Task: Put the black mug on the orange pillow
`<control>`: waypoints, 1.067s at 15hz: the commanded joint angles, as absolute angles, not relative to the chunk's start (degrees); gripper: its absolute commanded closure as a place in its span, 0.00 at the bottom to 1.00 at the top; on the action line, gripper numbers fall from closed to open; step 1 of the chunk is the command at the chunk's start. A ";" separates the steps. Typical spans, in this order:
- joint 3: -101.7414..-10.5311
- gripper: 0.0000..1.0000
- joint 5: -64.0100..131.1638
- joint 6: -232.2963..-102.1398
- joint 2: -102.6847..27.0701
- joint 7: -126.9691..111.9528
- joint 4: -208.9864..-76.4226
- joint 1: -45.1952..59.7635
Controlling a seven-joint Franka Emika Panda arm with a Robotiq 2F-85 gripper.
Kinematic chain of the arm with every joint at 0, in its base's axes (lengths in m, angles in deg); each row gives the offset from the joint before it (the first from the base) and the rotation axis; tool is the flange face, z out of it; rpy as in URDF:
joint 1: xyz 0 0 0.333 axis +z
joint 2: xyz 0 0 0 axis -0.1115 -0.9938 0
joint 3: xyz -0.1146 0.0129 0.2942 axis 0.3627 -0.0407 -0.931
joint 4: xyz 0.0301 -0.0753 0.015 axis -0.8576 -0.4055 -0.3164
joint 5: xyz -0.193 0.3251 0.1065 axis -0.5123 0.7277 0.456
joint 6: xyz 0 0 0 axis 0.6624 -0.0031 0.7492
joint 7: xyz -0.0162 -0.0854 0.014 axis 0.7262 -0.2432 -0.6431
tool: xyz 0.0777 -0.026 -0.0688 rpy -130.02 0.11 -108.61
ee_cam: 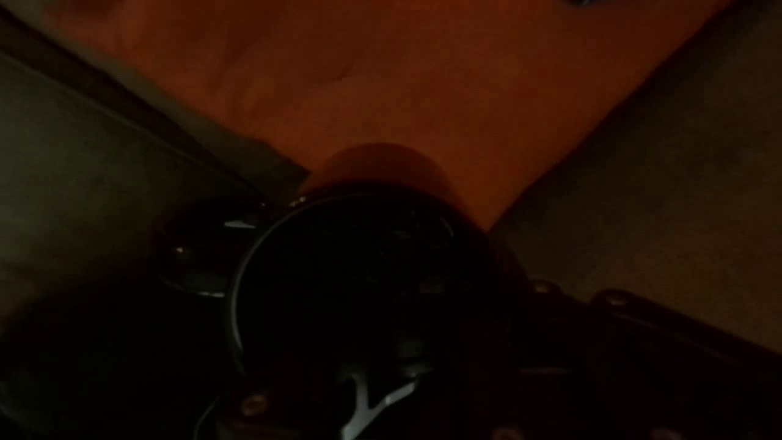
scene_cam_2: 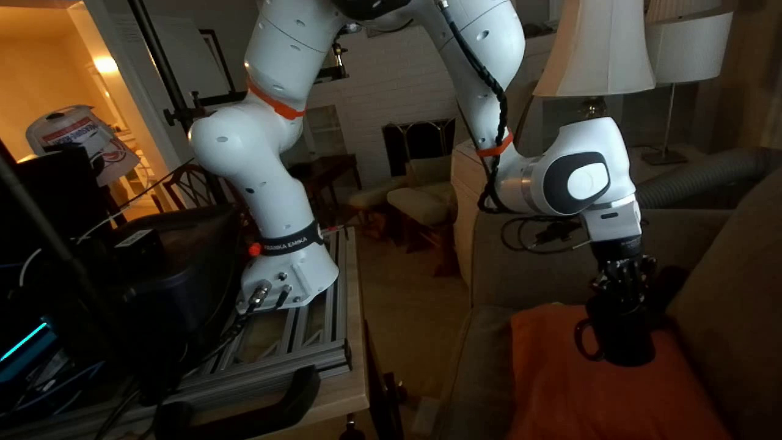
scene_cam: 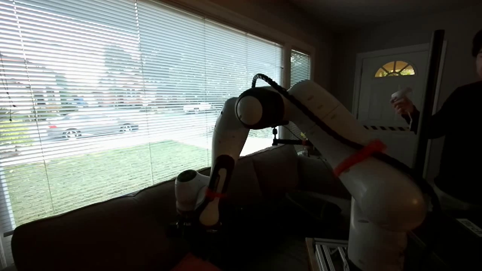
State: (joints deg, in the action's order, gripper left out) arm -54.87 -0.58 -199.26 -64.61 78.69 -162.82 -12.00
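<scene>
End eff.: gripper [scene_cam_2: 624, 293] points down, fingers closed on black mug [scene_cam_2: 626, 339] near its rim; exact finger contact too dark to make out. Mug pos.: over orange pillow [scene_cam_2: 586, 397], approx. upright, handle out to the side. Contact btwn. mug base & pillow: cannot tell. Wrist view: mug mouth faces cam., handle at left, pillow corner past the rim. Pillow lies on seat of sofa [scene_cam_2: 489, 373], beside backrest [scene_cam_2: 739, 281].

Robot arm [scene_cam: 312, 105]: white, w/ orange straps [scene_cam_2: 275, 101] & black cable [scene_cam_2: 489, 76]; arches from base [scene_cam_2: 290, 275] to over the sofa. Base mtd. on alum. frame [scene_cam_2: 293, 360], atop wooden top [scene_cam_2: 348, 394].

Surroundings: in an exterior view, lamp [scene_cam_2: 592, 49] w/ cream shade behind the wrist; gray ribbed hose [scene_cam_2: 702, 180] near the sofa. In an exterior view, window blinds [scene_cam: 113, 94] behind the sofa; white door [scene_cam: 391, 94]; person [scene_cam: 457, 139], partly cut off, holding white handheld device [scene_cam: 401, 93].
</scene>
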 commanded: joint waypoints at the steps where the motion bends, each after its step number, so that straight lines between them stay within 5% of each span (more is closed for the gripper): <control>1: -51.23 0.91 9.22 -200.43 -64.76 72.32 -163.32 -7.17; 4: -51.56 0.98 9.90 -200.38 -64.89 72.16 -163.28 -7.48; 16: -56.21 0.98 43.18 -206.65 -78.46 52.05 -152.74 -1.52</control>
State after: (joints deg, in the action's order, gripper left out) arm -55.30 36.99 -205.87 -75.18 55.34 -157.09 -2.48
